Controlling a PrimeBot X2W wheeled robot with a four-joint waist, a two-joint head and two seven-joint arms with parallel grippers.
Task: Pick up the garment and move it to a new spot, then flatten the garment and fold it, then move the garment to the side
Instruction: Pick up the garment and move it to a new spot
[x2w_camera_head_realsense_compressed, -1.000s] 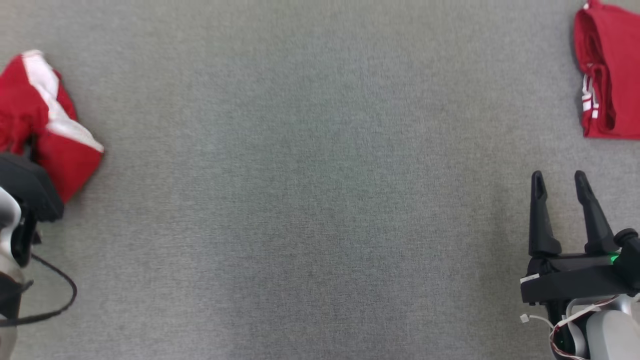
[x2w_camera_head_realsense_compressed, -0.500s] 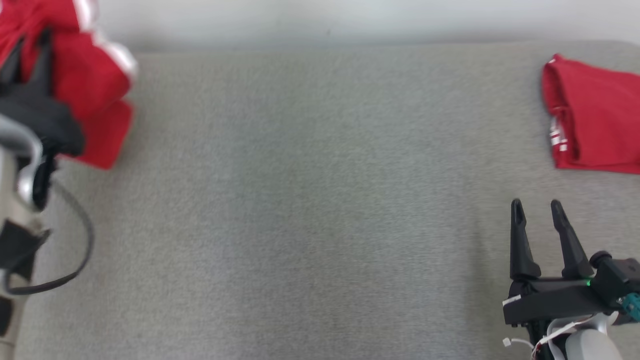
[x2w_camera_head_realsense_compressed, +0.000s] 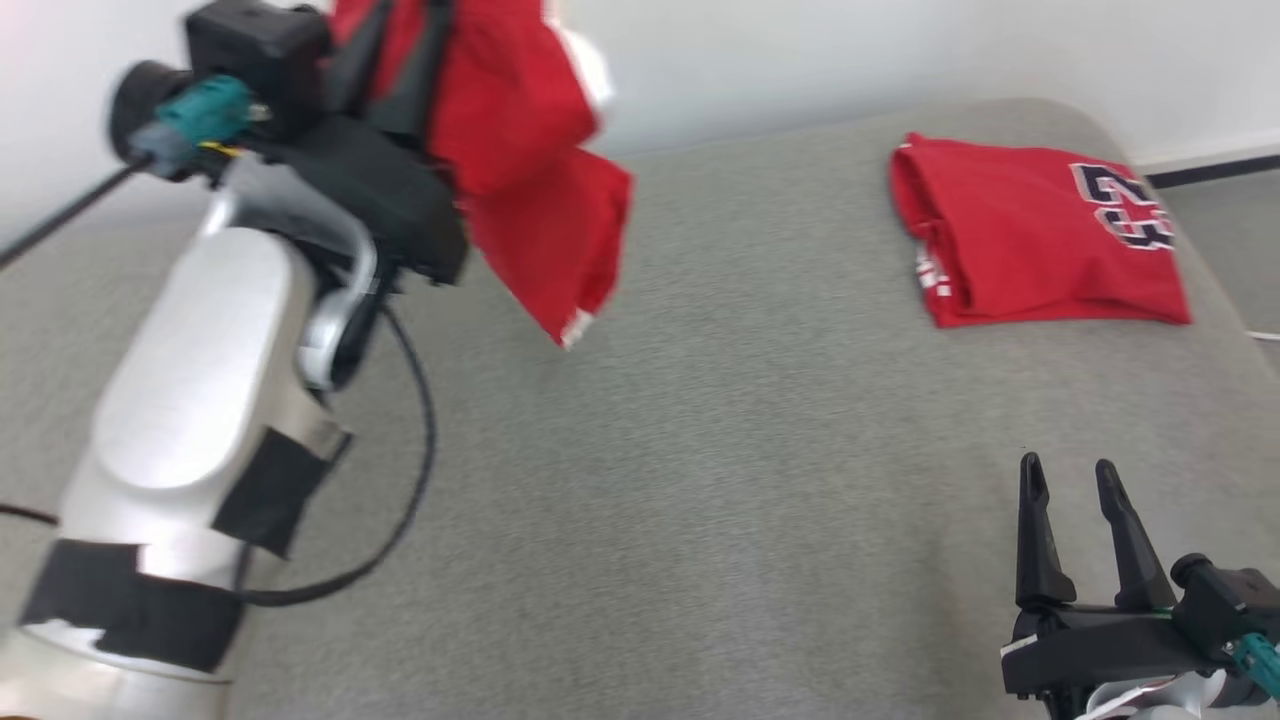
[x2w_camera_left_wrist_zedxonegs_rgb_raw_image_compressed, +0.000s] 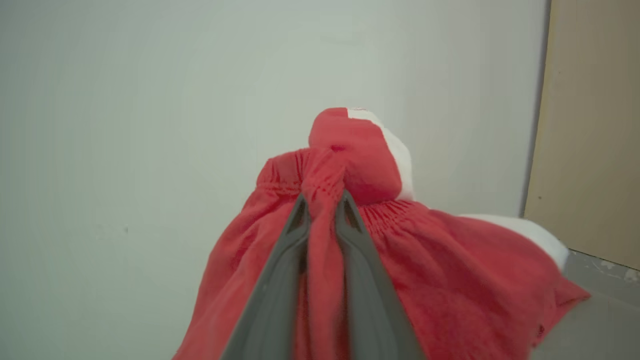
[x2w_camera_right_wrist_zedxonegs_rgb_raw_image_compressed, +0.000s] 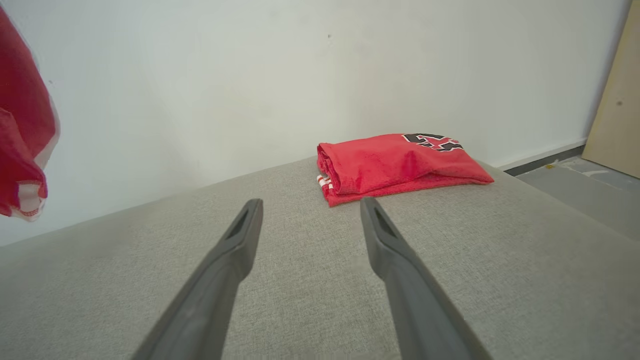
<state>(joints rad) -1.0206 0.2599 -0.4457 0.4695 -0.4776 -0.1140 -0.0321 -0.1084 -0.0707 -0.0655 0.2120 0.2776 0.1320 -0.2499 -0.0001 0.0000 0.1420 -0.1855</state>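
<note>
One garment (x2w_camera_head_realsense_compressed: 530, 200) aloft far left, clamped by left gripper (x2w_camera_left_wrist_zedxonegs_rgb_raw_image_compressed: 322, 200) | right gripper (x2w_camera_head_realsense_compressed: 1066, 470) agape, empty | step: relocation | next: lower onto surface (x2w_camera_head_realsense_compressed: 700, 450), spread flat

The garment (x2w_camera_head_realsense_compressed: 520, 150) at 11 o'clock is red with white trim. The jersey (x2w_camera_head_realsense_compressed: 1030, 250) at 2 o'clock is red, with dark white-edged numerals and a red-and-white striped hem. The table (x2w_camera_head_realsense_compressed: 700, 500) is grey weave, and the wall (x2w_camera_head_realsense_compressed: 800, 50) is white.
</note>
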